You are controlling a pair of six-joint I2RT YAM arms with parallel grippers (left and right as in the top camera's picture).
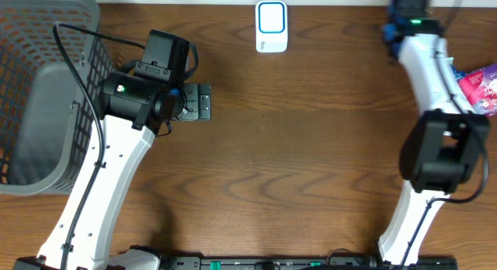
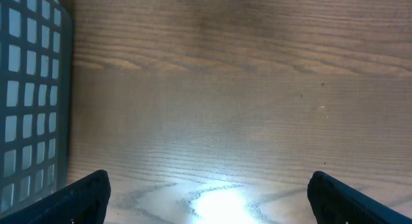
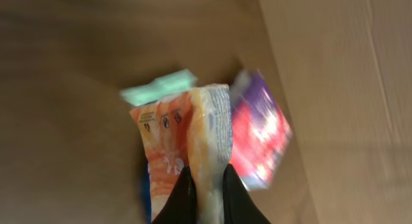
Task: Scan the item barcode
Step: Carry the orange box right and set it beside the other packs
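I see the table (image 1: 311, 146), with the grey basket (image 1: 46, 37) at its left edge. My left gripper (image 2: 215, 198) hangs over bare wood with its jaws wide apart, holding nothing. At the far right, my right gripper (image 3: 206, 185) is clamped on an orange packet (image 3: 187, 140), beside a purple-pink packet (image 3: 261, 140). I judge this to be the carrying step. The wrist view is blurred, so the barcode is possibly hidden. Next I need to put the packet down on the table at the right, by the other packets.

This looks like a mock shop checkout on a robot rig: a wood-grain worktop (image 1: 311, 146) carries a grey mesh shopping basket (image 1: 31, 37) at 9 o'clock, a small white barcode scanner (image 1: 272, 25) at 12 o'clock, a pink packet (image 1: 481, 88) at 3 o'clock, and the right wrist view shows an orange packet (image 3: 167, 140).
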